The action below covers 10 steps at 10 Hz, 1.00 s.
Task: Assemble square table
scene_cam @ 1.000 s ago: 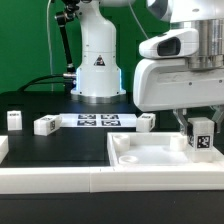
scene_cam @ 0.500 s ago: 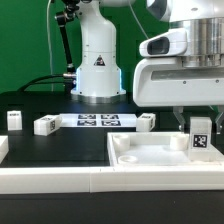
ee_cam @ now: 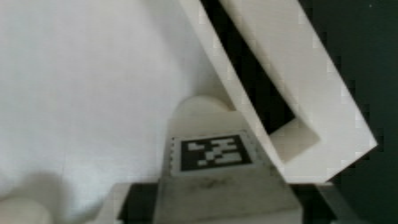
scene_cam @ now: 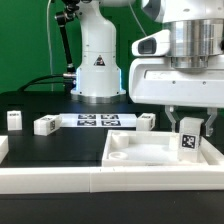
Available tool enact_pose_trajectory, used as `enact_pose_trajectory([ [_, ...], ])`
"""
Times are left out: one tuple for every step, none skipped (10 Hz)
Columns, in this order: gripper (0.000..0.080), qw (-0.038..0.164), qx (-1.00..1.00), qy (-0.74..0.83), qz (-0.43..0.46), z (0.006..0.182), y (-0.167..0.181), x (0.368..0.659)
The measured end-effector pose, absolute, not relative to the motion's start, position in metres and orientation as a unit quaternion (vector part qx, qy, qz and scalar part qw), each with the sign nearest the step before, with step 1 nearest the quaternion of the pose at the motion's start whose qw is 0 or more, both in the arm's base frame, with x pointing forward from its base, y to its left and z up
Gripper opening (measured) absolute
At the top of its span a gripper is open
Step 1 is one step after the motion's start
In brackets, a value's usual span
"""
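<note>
White held leg (ee_cam: 214, 150), spare legs (scene_cam: 45, 125) exterior-only

Over the tray top (scene_cam: 150, 152), the tagged leg (scene_cam: 188, 143) sits between the tool's (scene_cam: 189, 130) fingertips. The tray top runs off the exterior view's right, and the wrist view's nearest parts are blurred.

Table top (scene_cam: 150, 152) middle: was open.
Table top rim (ee_cam: 294, 70): stood just beside the held leg (scene_cam: 189, 142).
Behind table top: a loose leg (scene_cam: 146, 121) sat.

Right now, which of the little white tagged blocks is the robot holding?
The block at the exterior view's right, gripped between the jaws above the tray top; the other three lie on the black table.
</note>
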<state>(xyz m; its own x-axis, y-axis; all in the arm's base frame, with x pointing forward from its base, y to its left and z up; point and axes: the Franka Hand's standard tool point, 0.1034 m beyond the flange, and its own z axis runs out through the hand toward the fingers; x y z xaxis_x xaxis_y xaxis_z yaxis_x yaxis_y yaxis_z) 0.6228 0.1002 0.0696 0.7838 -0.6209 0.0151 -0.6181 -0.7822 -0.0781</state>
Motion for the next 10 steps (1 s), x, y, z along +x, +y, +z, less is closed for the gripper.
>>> enact_pose_trajectory([
  [0.0300, 0.033, -0.942, 0.334, -0.020, 0.070, 0.099, 0.623],
  [0.0301, 0.032, -0.941, 0.335, -0.020, 0.070, 0.098, 0.623],
  [0.0301, 0.032, -0.942, 0.335, -0.020, 0.069, 0.098, 0.623],
  [0.0454, 0.031, -0.946, 0.321, -0.021, 0.070, 0.099, 0.623],
  [0.0601, 0.031, -0.955, 0.295, -0.022, 0.076, 0.102, 0.622],
  [0.0635, 0.032, -0.962, 0.271, -0.023, 0.081, 0.104, 0.622],
  [0.0635, 0.033, -0.967, 0.250, -0.025, 0.084, 0.104, 0.621],
  [0.0647, 0.033, -0.972, 0.233, -0.024, 0.091, 0.102, 0.614],
  [0.0647, 0.033, -0.972, 0.231, -0.022, 0.095, 0.100, 0.602],
  [0.0648, 0.033, -0.972, 0.231, -0.021, 0.093, 0.100, 0.602],
])
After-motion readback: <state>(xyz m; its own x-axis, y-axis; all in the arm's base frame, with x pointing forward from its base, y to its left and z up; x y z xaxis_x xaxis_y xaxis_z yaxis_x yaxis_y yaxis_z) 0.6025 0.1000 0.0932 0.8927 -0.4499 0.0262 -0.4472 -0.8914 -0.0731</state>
